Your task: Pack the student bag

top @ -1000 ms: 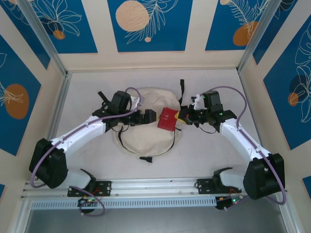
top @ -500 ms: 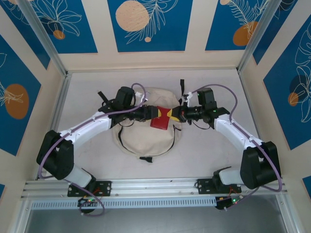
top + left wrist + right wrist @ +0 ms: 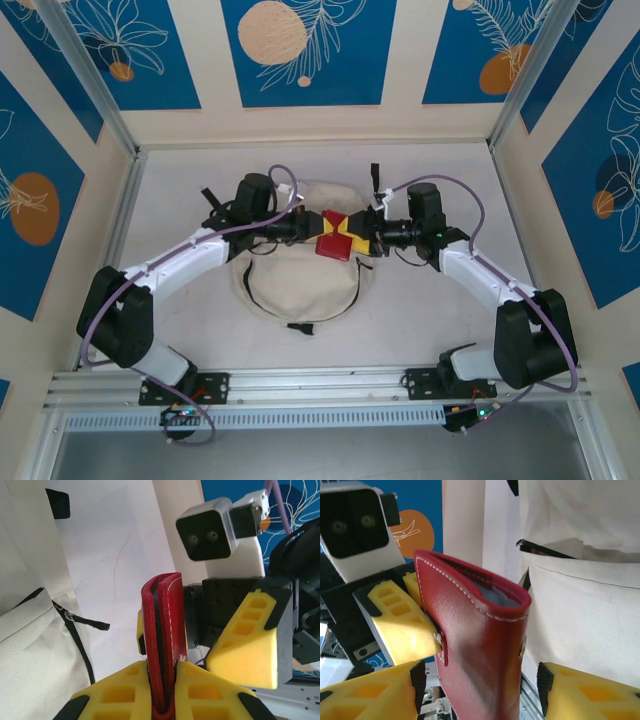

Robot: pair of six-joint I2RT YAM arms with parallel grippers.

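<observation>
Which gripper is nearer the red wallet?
Left. The left gripper is clamped on the red wallet; the right gripper straddles it with open jaws.

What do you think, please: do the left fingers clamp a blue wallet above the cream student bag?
Not quite: the wallet is red, not blue, as the left wrist view shows. The left fingers do clamp it above the cream student bag.

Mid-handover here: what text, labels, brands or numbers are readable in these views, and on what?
None can be read.
Red leather case: plain stitching, no brand visible.
Student bag: no label visible.
Blue wall panels: leaf and circle drawings, no words.
</observation>
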